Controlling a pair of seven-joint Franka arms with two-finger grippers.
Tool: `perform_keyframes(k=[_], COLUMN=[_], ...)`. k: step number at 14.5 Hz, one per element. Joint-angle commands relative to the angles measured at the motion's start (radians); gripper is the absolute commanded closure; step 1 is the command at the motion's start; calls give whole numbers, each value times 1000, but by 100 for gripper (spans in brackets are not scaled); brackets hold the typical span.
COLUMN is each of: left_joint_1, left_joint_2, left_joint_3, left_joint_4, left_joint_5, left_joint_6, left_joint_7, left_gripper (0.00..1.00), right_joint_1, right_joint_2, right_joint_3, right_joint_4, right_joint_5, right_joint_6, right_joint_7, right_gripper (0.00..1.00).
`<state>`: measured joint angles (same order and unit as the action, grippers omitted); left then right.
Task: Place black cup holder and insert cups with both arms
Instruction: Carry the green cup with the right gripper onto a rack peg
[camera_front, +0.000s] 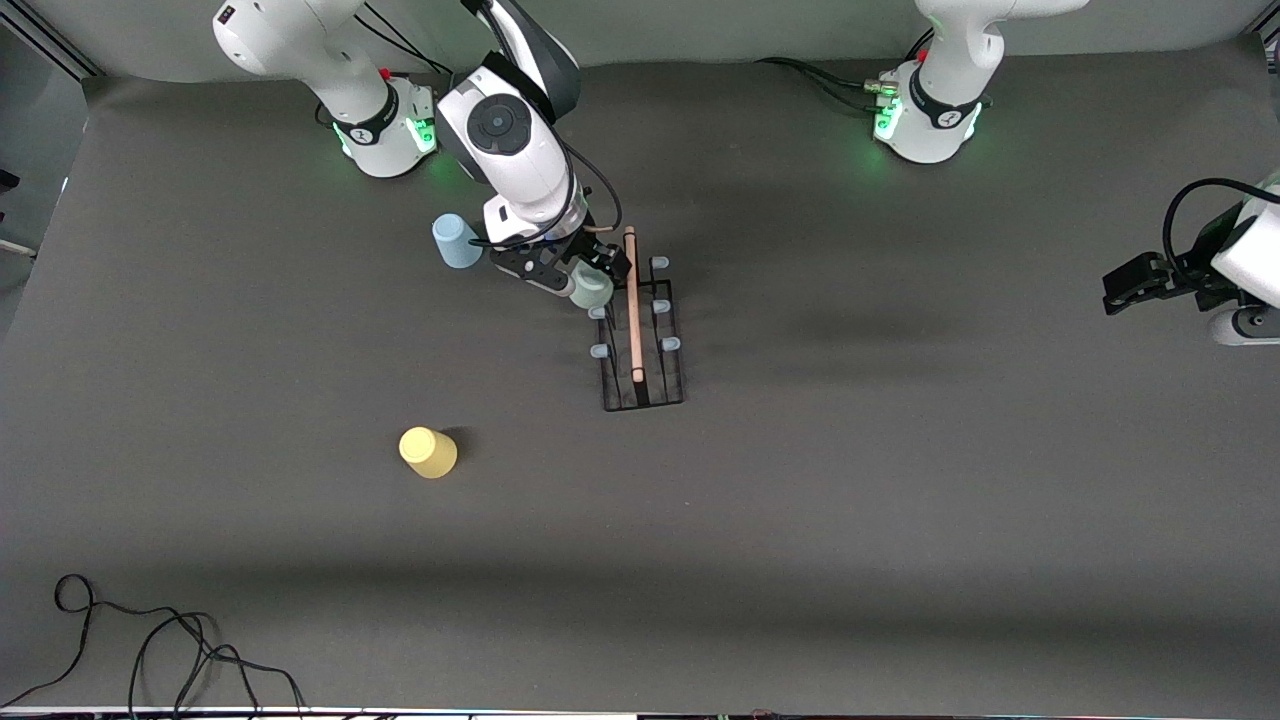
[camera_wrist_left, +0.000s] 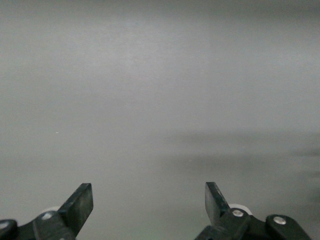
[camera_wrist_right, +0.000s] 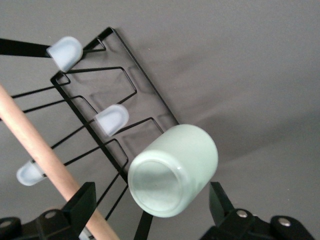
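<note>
The rack (camera_front: 642, 340) stands on the table (camera_front: 900, 480) about midway between the 2 arms' ends, its wooden handle (camera_front: 633, 315) running along its length with capped prongs (camera_front: 599, 351) on both sides. The right gripper (camera_front: 590, 272) is over the rack's end nearest the robot bases, on the side toward the right arm's end of the table. In the right wrist view the green cup (camera_wrist_right: 173, 170) sits inverted on a prong there, base up and tilted. The right gripper's fingers (camera_wrist_right: 80, 207) stand spread on either side of the cup, clear of its walls, so the cup is released. 3 more capped prongs (camera_wrist_right: 112, 119) show bare beside it.

The blue cup (camera_front: 457, 241) rests on the table near the right arm, partly hidden by it. The yellow cup (camera_front: 429, 452) lies nearer the front camera than the rack, toward the right arm's end.

The left gripper (camera_front: 1135, 283) waits at the left arm's end of the table, fingers (camera_wrist_left: 79, 206) parted and holding nothing.
</note>
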<state>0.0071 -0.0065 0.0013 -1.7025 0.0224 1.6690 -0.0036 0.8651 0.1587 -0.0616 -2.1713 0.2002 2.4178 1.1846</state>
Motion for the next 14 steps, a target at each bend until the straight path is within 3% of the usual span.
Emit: perform_keyframes(k=[1, 6, 10, 11, 14], left_joint_1=[-6, -10, -15, -19, -19], left_joint_2=[8, 8, 8, 8, 7], left_joint_3=[3, 3, 3, 3, 3], left_joint_4=[20, 12, 10, 9, 10], left_joint_5=[-32, -30, -24, -18, -16], left_joint_6=[-11, -15, -28, -28, -29], left_joint_7=[16, 13, 2, 2, 2], left_gripper=[0, 0, 0, 0, 0], right_joint_1=[-5, -6, -11, -24, -122], right_joint_2=[-44, -41, 31, 60, 204], right_joint_3=[-38, -269, -456, -483, -486], right_joint_4=[2, 114, 120, 120, 183], right_joint_5=[-42, -53, -26, 13, 166], right_joint_6=[-6, -192, -175, -149, -114], right_joint_7=[-26, -420, -779, -854, -1069], right_gripper=[0, 0, 0, 0, 0])
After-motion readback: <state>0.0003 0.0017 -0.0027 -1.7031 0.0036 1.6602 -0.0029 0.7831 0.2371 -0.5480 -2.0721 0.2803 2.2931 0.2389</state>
